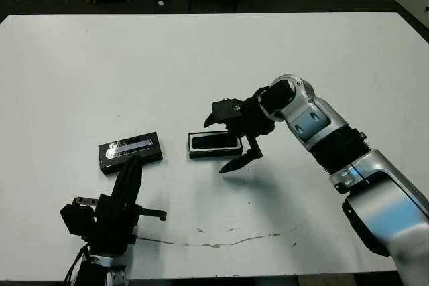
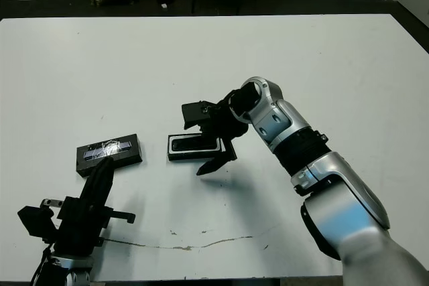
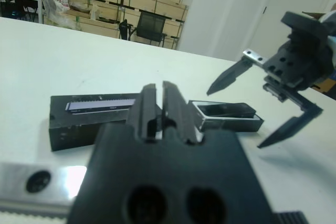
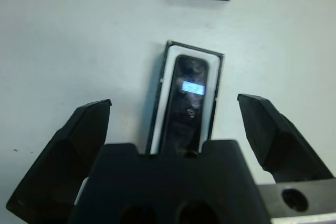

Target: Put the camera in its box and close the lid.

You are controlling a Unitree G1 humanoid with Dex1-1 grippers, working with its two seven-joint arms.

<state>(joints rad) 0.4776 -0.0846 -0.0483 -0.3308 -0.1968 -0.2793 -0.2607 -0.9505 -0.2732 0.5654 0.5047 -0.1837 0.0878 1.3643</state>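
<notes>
With the camera lying in the box, the wide-open right gripper should clear off so the closed, empty left gripper can take the lid just left of it.

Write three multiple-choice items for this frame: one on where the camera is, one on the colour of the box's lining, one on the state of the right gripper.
1. Where is the camera?
A. in the box
B. on the lid
C. in the left gripper

2. What colour is the lining of the box?
A. red
B. white
C. yellow

3. How is the right gripper?
A. shut on the lid
B. shut on the camera
C. open above the box

Key: 1 A, the camera lies inside the white-lined tray; 2 B, a white rim shows around the camera; 3 C, its fingers are spread wide either side, holding nothing, and the lid lies apart by the left gripper.
</notes>
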